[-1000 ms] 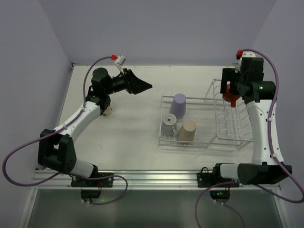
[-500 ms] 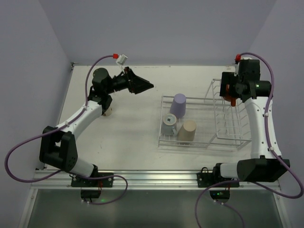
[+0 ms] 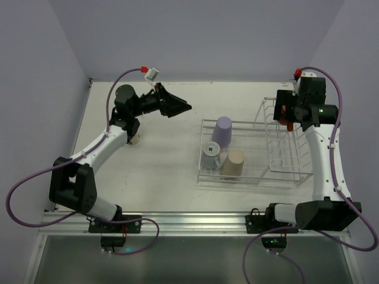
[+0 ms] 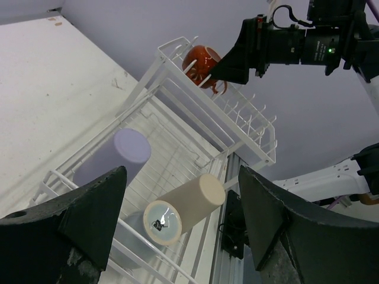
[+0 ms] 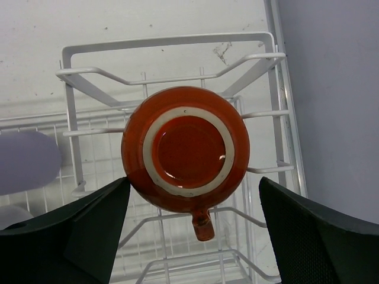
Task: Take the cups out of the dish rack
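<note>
The white wire dish rack [image 3: 202,155] stands right of centre. In its low tray a lavender tumbler [image 3: 223,130], a beige tumbler [image 3: 233,164] and a short blue-grey cup [image 3: 211,155] sit bottom up. The orange-red mug [image 5: 185,148] rests upside down on the prongs of the upright basket [image 5: 166,42], its handle pointing toward the near side. My right gripper [image 5: 195,231] hovers open above the mug without touching it, one finger on each side. My left gripper [image 3: 177,106] hangs open in the air left of the rack, facing the tumblers [image 4: 192,201].
Lavender walls close in the white table at the back and on both sides. A metal rail [image 3: 189,220] with the arm bases runs along the near edge. Purple cables loop from both arms. The right arm [image 4: 284,47] reaches over the basket's far end.
The right wrist has come down slightly over the basket's far end, now covering more of the mug from above. The left gripper has barely moved.
</note>
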Controlling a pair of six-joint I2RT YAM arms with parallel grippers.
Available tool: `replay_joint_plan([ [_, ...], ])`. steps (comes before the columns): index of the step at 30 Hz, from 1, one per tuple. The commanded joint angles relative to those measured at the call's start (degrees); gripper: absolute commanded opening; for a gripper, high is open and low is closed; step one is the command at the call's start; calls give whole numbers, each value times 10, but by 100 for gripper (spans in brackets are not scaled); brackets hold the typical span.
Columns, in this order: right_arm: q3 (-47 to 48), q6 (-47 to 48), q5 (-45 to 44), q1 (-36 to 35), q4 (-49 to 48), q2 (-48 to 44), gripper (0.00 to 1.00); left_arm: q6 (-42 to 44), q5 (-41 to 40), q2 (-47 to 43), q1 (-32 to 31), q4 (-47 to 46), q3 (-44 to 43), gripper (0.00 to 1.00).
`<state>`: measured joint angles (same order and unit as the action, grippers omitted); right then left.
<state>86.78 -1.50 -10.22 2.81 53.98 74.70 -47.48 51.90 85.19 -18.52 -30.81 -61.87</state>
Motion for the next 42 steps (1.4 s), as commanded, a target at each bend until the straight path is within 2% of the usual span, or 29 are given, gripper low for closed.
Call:
replay_joint_plan([
  [1,-3,-13,34,0,-40,-19,92,-8,9,2,-5,-34,-4,80],
  [12,13,-21,57,0,-36,-26,92,-9,7,12,-19,-37,-2,81],
  [22,46,-18,11,0,-23,20,92,-2,11,16,-19,-35,-3,81],
  [32,34,-11,-7,0,-31,36,93,-2,14,27,-19,-41,-1,81],
  [42,26,-14,14,0,-34,50,92,1,15,31,-19,-42,2,81],
])
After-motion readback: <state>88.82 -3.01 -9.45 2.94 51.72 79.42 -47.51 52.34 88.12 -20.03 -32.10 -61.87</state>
